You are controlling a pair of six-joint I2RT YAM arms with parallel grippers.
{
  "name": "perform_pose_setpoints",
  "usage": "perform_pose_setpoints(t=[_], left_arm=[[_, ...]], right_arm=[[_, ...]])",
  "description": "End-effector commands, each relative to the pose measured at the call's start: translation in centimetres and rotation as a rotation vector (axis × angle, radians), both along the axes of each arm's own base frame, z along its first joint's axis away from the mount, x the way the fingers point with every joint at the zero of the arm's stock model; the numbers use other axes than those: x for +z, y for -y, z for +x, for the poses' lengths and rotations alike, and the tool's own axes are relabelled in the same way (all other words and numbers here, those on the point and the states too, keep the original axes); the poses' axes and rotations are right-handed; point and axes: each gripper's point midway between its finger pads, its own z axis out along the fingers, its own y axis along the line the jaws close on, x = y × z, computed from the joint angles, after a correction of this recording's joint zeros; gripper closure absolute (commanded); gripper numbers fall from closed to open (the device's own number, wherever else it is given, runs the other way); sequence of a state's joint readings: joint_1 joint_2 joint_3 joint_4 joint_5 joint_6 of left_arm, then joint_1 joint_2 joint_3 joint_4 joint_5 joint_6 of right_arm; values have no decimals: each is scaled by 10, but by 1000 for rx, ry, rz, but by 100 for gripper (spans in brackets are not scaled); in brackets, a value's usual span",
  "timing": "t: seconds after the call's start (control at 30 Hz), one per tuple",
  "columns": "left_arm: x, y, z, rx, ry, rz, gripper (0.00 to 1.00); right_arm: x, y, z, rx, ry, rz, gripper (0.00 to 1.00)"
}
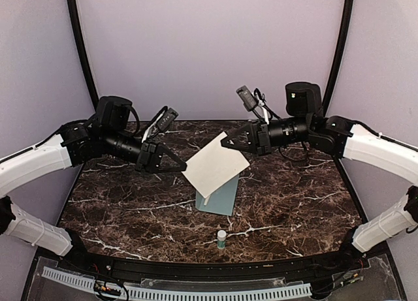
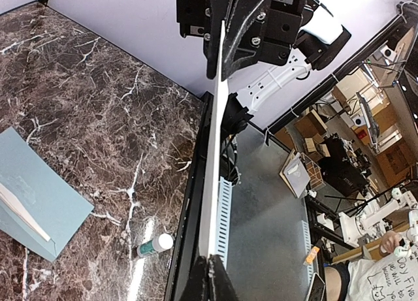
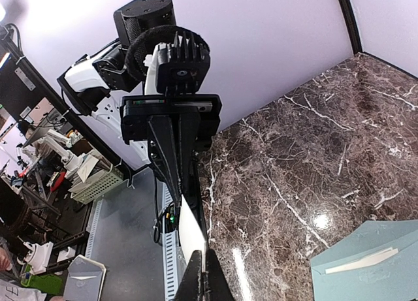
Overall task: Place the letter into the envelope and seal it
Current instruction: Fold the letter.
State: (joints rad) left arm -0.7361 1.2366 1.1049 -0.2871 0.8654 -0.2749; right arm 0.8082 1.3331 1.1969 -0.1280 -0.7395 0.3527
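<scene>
Envelope (image 1: 222,200) lies flat mid-table (image 1: 294,203), with the glue stick (image 1: 222,238) just nearer you. Your left gripper (image 1: 183,165) and right gripper (image 1: 224,143) each clench an edge of the letter (image 1: 215,165), tilted in the air above it. Pulling the arms apart (or twisting unevenly) could tear or crease the sheet.

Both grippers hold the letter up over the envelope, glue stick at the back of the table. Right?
Not quite: the glue stick sits near the front edge, in front of the envelope, as the top external view shows. The left gripper and right gripper do hold the letter over it.
</scene>
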Motion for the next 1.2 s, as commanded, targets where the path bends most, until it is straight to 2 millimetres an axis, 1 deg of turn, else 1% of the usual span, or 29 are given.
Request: perform_pose_setpoints(t=[0.0, 0.17, 0.2, 0.23, 0.27, 0.3, 0.33, 0.37, 0.4, 0.47, 0.53, 0.73, 0.77, 0.83, 0.9, 1.0, 1.03, 1.07, 1.1, 1.13, 1.17], left_arm=[[3, -6, -5, 0, 14, -14, 100], [3, -7, -3, 4, 13, -17, 100], [3, -7, -3, 7, 11, -17, 97], [3, -7, -2, 10, 12, -18, 86], [3, -6, -2, 12, 7, -20, 78], [4, -6, -1, 11, 12, -30, 66], [6, -4, -1, 12, 15, -45, 61], [8, -4, -1, 8, 14, -53, 51], [10, -2, 1, 10, 18, -71, 44], [14, 0, 3, 15, 23, -100, 37], [15, 2, 6, 35, 28, -127, 33], [35, 2, 17, 115, 74, -285, 28], [38, 3, 17, 119, 80, -306, 29], [44, 4, 17, 123, 90, -333, 32], [49, 6, 17, 132, 97, -358, 32], [54, 9, 22, 167, 102, -396, 32], [59, 11, 20, 163, 105, -422, 32], [58, 14, 23, 174, 101, -429, 32], [63, 16, 21, 169, 109, -459, 33], [62, 18, 23, 175, 104, -464, 34], [66, 19, 22, 169, 105, -489, 35]], right_arm=[[10, 6, 2, -16, 30, 27, 100], [9, 7, 3, -17, 29, 27, 100], [9, 7, 3, -14, 29, 28, 100], [10, 7, 2, -12, 28, 28, 100], [10, 7, 2, -8, 27, 30, 100], [9, 6, 1, -3, 24, 30, 100], [8, 6, 1, 2, 20, 29, 100], [7, 5, 1, 3, 17, 27, 100], [8, 5, 2, 2, 17, 29, 100], [13, 5, 3, -8, 31, 46, 100], [20, 6, 4, -23, 39, 80, 100], [45, 11, 4, -63, 47, 203, 100], [46, 12, 6, -76, 46, 218, 100], [53, 15, 7, -98, 52, 259, 100], [58, 17, 7, -111, 60, 287, 100], [60, 20, 10, -139, 68, 307, 100], [61, 20, 11, -145, 67, 312, 100], [63, 21, 11, -148, 70, 322, 100], [65, 21, 11, -155, 70, 330, 100], [66, 23, 13, -168, 67, 338, 100], [69, 24, 14, -178, 68, 349, 100]])
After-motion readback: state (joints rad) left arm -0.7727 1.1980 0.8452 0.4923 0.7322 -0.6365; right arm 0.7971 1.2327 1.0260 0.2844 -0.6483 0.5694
